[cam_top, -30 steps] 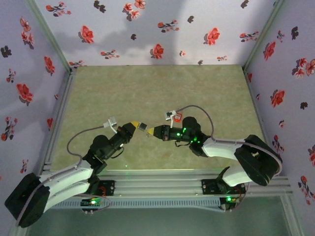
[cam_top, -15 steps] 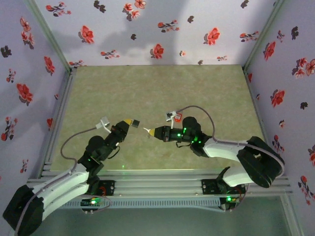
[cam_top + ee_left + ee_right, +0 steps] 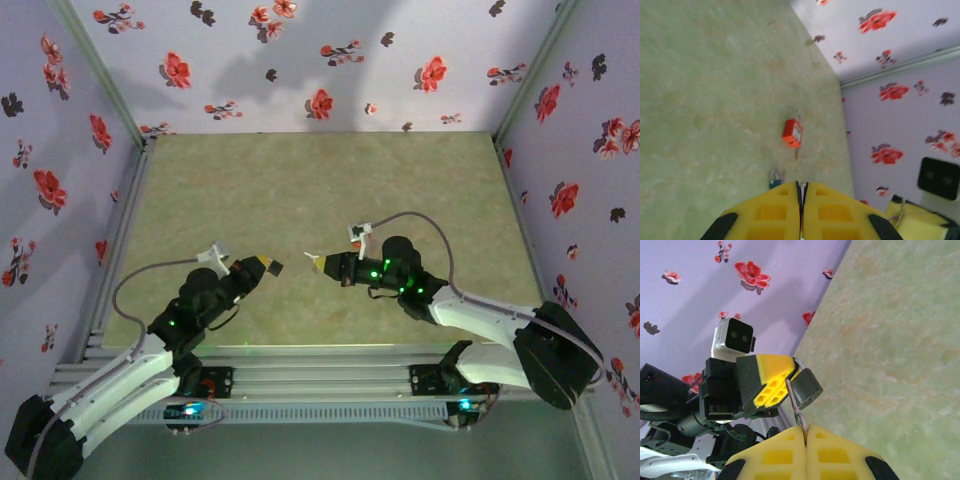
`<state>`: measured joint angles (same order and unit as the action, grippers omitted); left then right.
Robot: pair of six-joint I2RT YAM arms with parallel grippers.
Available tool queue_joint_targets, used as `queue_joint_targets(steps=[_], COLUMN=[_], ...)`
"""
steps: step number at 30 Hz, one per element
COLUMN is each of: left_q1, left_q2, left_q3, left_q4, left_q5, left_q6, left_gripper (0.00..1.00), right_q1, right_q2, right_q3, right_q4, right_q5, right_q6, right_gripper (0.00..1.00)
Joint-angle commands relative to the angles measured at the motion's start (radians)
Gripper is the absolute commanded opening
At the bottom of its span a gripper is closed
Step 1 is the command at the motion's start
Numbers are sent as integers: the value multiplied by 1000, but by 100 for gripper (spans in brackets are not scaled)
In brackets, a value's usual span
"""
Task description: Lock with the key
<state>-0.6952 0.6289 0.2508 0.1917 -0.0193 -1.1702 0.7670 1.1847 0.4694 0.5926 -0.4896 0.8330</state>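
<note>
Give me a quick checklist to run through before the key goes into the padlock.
1. The padlock is gripped in the left jaws: ok.
2. The key is pinched in the right jaws: ok.
3. The key's tip is lined up with the keyhole: cannot tell, since the keyhole is not visible.
4. The key is seated in the padlock: not ok; the top view shows a gap between them.
5. Nothing stands between key and padlock in the top view: ok.
</note>
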Motion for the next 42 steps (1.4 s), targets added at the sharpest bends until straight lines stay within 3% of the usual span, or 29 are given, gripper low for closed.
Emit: queue_joint_targets(steps=[1,13,28,42], left_q1=[8,8,2,5], left_q2=[5,217,537,809], left_q3=[75,245,394,594], left_q4=[-125,-301,-281,-373], left_q5=[40,153,253,246], left_q6=[73,177,209,317], left_gripper=[0,0,0,0], right_q1=[-13,-39,-62,-65], right_q2=[-44,-130,-230,-214], right_q3=[-16,-41,-80,-82], right_q4=[-14,-53,-60,-37], right_q5=[31,73,110,93], right_q6=[-35,-57,-63,-50], right_gripper=[0,0,0,0])
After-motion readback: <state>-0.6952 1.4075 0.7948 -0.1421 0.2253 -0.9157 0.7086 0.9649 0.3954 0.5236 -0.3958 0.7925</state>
